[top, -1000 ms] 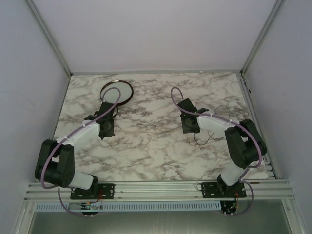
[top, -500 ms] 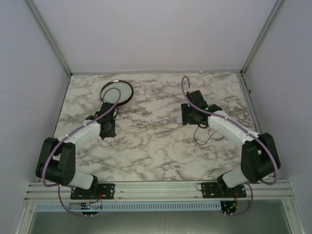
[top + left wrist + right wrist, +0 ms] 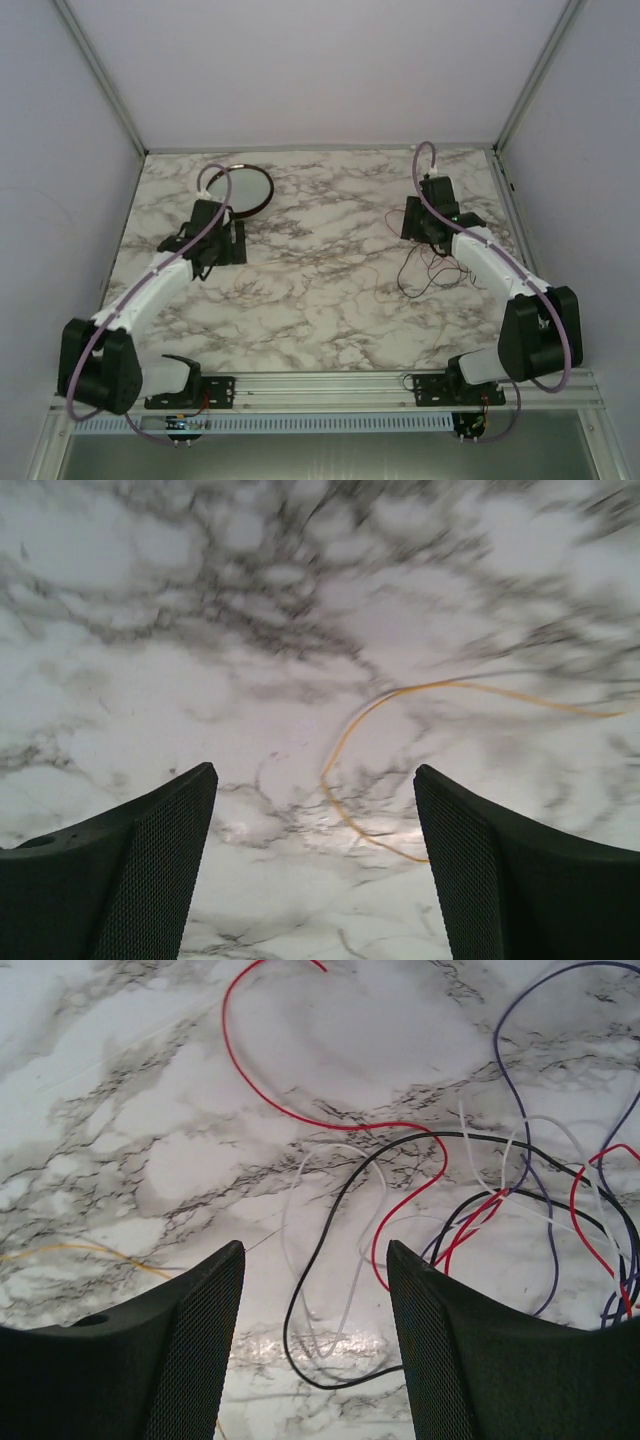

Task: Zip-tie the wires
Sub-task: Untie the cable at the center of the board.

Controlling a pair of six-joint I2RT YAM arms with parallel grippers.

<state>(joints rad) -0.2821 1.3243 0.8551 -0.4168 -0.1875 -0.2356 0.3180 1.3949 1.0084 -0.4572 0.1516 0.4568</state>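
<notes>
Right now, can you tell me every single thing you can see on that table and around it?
white-and-grey marble table: one, inside the white-walled booth
round dark-rimmed dish: one, pale inside, far left of the table
thin loose wires: several, red, black, white and purple, tangled on the right side
thin orange wire: one, lying on the marble below the left wrist camera
silver metal rail: one, near edge, carrying both bases
lilac cables: two, one looping along each arm
left arm: white and black, reaching towards the dish
right arm: white and black, over the wires
left jaws: dark mesh fingers, open, empty
right jaws: dark mesh fingers, open, empty, above the wires
</notes>
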